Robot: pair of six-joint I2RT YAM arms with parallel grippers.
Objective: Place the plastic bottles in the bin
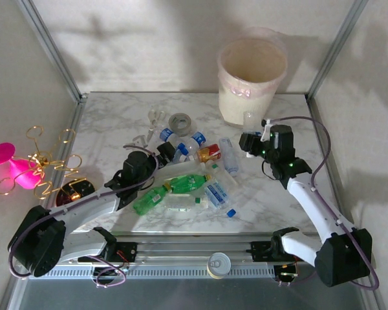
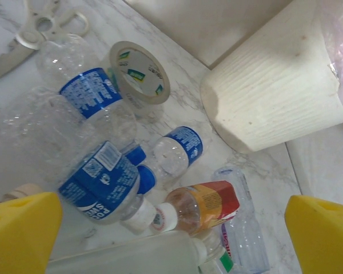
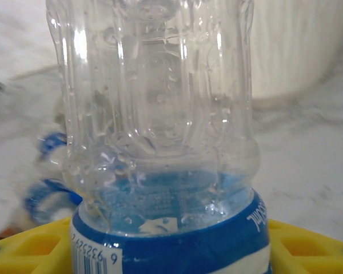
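One clear blue-labelled bottle (image 3: 160, 114) is clamped by right gripper (image 3: 168, 254) near bin (image 1: 242, 103). The left gripper (image 2: 171, 234) is held wide apart over bottle heap (image 1: 187, 177).

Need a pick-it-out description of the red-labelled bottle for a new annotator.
Start at the big cream bin at the far right of the table; the pile of bottles lies in front of it, to the left. On the pile's side nearest the bin lies the bottle with a red and orange label, while its neighbours wear blue labels or are green.
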